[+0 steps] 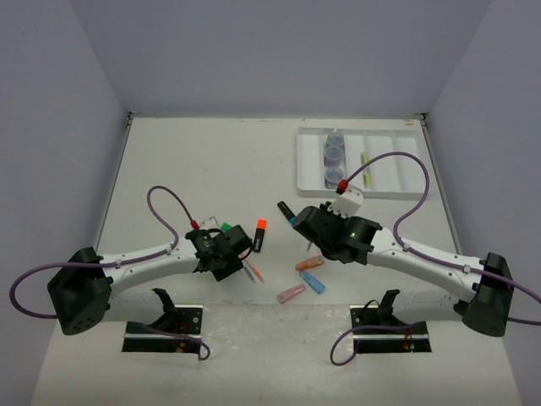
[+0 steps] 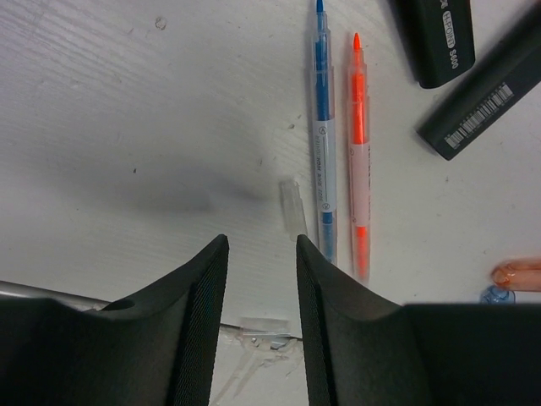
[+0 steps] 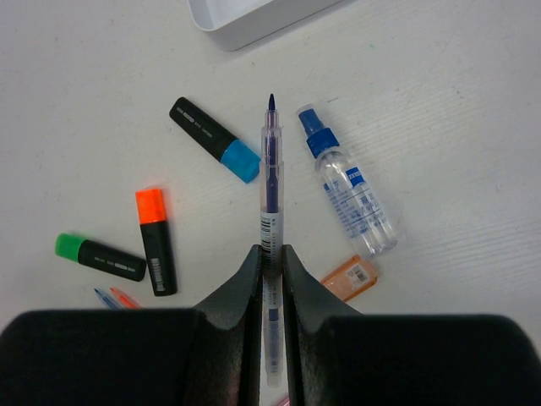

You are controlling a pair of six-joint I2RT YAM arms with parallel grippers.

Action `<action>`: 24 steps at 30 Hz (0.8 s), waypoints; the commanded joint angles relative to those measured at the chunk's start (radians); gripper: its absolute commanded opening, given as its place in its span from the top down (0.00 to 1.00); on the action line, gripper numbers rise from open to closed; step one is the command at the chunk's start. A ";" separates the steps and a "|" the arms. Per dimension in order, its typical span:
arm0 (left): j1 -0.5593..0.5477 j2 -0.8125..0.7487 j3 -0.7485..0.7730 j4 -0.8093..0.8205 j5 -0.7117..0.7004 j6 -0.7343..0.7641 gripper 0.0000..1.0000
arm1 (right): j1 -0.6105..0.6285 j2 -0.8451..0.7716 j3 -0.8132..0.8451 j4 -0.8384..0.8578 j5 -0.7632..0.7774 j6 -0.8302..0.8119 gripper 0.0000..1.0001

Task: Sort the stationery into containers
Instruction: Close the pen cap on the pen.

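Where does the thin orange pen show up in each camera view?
Top external: the thin orange pen lies near the centre, just below the orange-capped highlighter.
Left wrist: right of centre, running up the frame, beside a blue pen.
Right wrist: only its end shows, lower left.
Shared landmark: the orange capsule piece.

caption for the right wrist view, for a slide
Fingers clamp a dark blue pen above scattered highlighters and a small blue-capped bottle
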 commanded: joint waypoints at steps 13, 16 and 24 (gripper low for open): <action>-0.010 0.039 0.032 0.069 -0.021 -0.004 0.61 | -0.003 -0.050 -0.045 0.020 0.081 0.032 1.00; -0.010 0.061 0.045 0.075 -0.018 0.007 0.63 | -0.001 -0.057 -0.051 0.022 0.084 0.031 1.00; -0.010 0.090 0.040 0.093 -0.007 0.012 0.67 | -0.001 -0.078 -0.066 0.023 0.091 0.035 1.00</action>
